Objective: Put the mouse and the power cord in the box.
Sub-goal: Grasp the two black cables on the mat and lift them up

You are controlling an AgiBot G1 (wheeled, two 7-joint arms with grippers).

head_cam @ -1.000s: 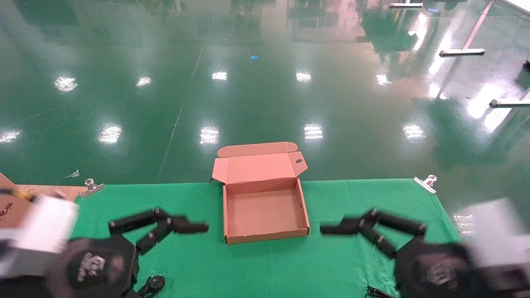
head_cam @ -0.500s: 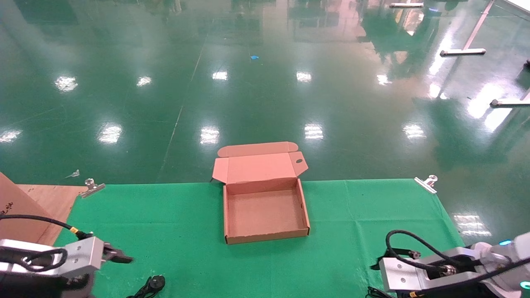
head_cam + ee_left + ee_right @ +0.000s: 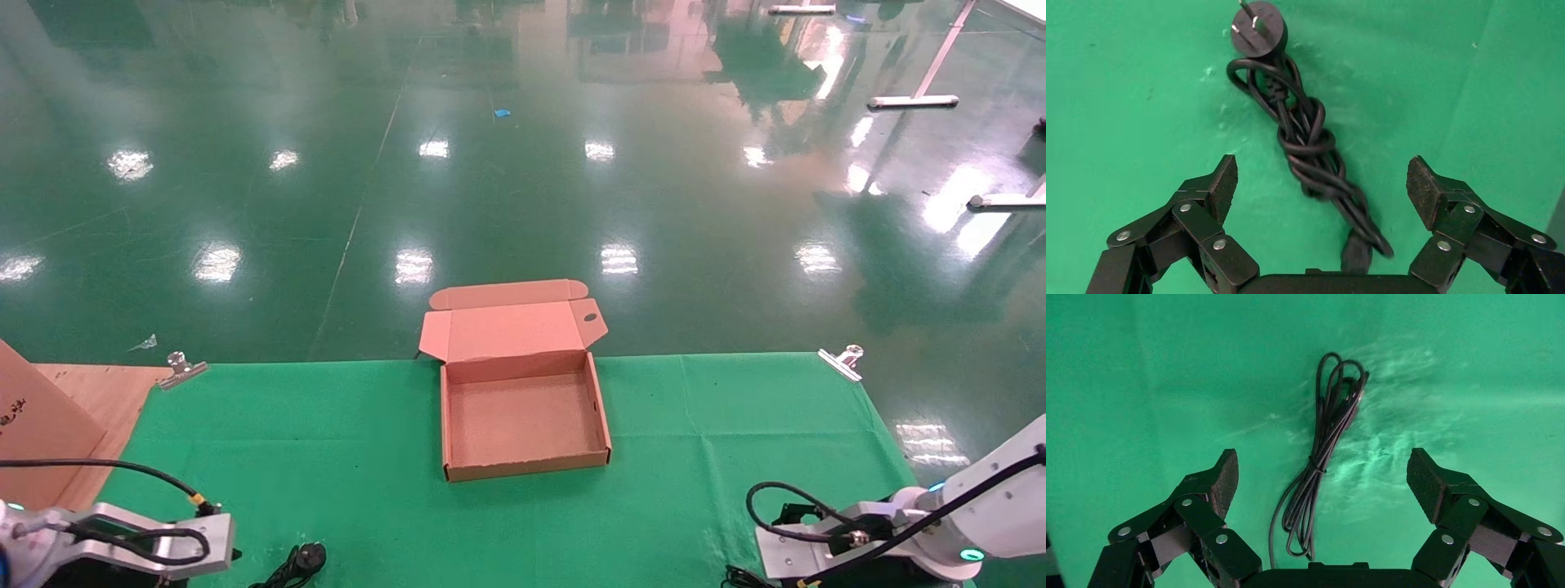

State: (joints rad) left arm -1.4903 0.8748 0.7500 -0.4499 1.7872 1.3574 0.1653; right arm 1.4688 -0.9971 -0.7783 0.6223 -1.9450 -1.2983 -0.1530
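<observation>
Hovering over the green table (image 3: 343,425), both grippers point down with fingers spread wide and holding nothing. Left gripper (image 3: 1321,184) sits above the power cord (image 3: 1309,159), a knotted black bundle lying on the cloth with its round plug (image 3: 1257,33) at the far end. Right gripper (image 3: 1321,478) hangs over the mouse (image 3: 1350,392) and its looped thin cable (image 3: 1315,471). Box (image 3: 523,425) stands open and empty at table centre, lid (image 3: 507,327) folded back, well apart from both arms.

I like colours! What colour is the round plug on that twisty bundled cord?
Black. The power cord's round plug with silver prongs shows best in the left wrist view, on the green cloth.
</observation>
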